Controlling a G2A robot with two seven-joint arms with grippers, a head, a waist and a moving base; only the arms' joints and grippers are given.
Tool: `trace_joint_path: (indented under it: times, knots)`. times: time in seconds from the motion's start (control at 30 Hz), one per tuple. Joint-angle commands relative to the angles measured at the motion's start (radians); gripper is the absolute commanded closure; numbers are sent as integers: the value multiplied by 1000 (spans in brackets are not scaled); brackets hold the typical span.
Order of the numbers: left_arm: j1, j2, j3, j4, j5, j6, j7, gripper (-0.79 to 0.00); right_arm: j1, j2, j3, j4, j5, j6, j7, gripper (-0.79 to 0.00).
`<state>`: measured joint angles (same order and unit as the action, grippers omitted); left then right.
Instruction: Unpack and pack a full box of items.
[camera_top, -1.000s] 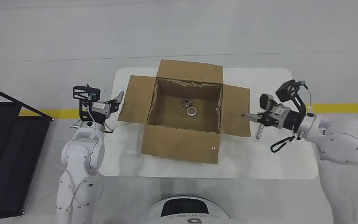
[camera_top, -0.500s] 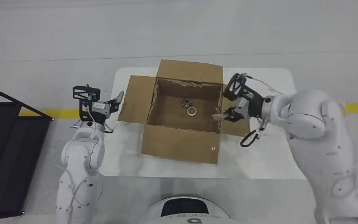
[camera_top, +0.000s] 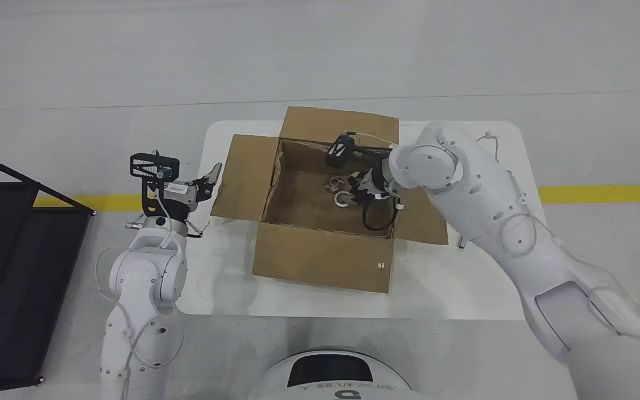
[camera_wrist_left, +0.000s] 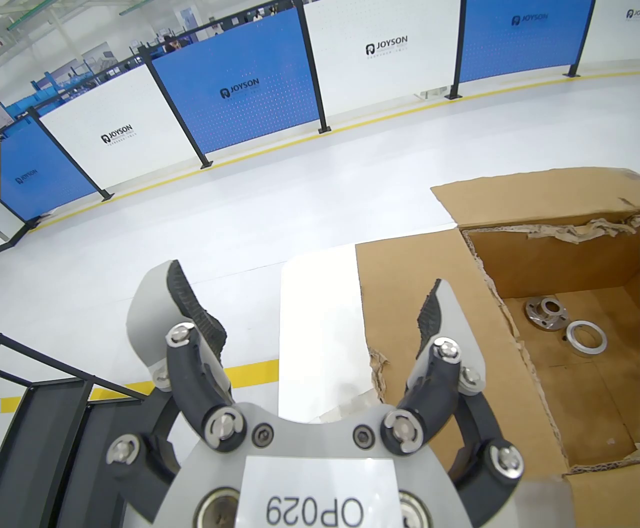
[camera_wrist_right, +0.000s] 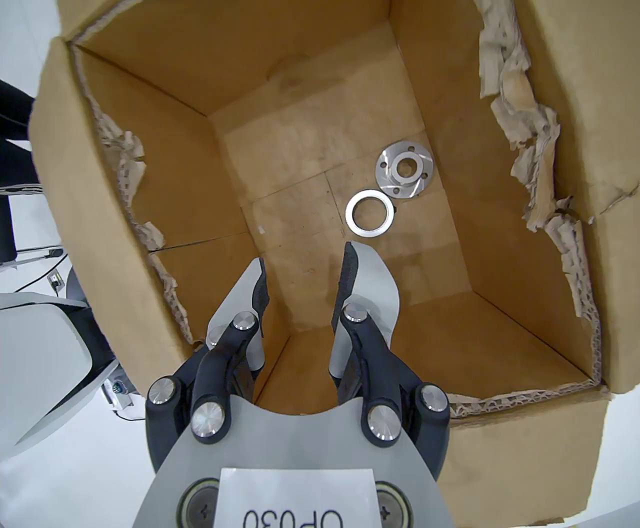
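An open cardboard box stands in the middle of the white table. On its floor lie a metal flange with bolt holes and a plain metal ring, side by side. My right gripper hangs open above the box's inside, short of the ring, with nothing between its fingers; the top view shows it over the two parts. My left gripper is open and empty beside the box's left flap. Its view shows the flange and the ring farther off.
The box's four flaps lie folded outward, with torn paper tape along the rims. A small metal cylinder lies on the table just right of the right flap. A black rack stands off the table's left side.
My right arm has swung from the table's right side leftward over the right flap and now hangs over the box's inside. The left arm has stayed still.
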<state>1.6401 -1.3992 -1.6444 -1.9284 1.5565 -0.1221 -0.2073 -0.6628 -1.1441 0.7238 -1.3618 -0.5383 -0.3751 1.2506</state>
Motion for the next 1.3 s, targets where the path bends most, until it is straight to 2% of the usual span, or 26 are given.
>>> trace_joint_path:
  times: [0.0, 0.1, 0.17, 0.3, 0.7, 1.07, 1.2, 1.27]
  knots:
    - [0, 0, 0, 0, 0, 0, 0, -785, 12, -11, -27, 33, -14, 2, -19, -372]
    - [0, 0, 0, 0, 0, 0, 0, -785, 38, -37, -93, 90, -83, 19, -46, -382]
    - [0, 0, 0, 0, 0, 0, 0, -785, 53, -53, -138, 113, -152, 40, -52, -431]
    - [0, 0, 0, 0, 0, 0, 0, -785, 68, -94, -215, 193, -215, 40, -119, -379]
    - [0, 0, 0, 0, 0, 0, 0, -785, 92, -186, -299, 440, -305, 62, -341, -366]
    - [0, 0, 0, 0, 0, 0, 0, -785, 128, -264, -331, 602, -316, 29, -397, -265]
    - [0, 0, 0, 0, 0, 0, 0, -785, 138, -288, -339, 640, -315, 7, -391, -197]
    - [0, 0, 0, 0, 0, 0, 0, -785, 143, -297, -338, 660, -308, -13, -397, -120]
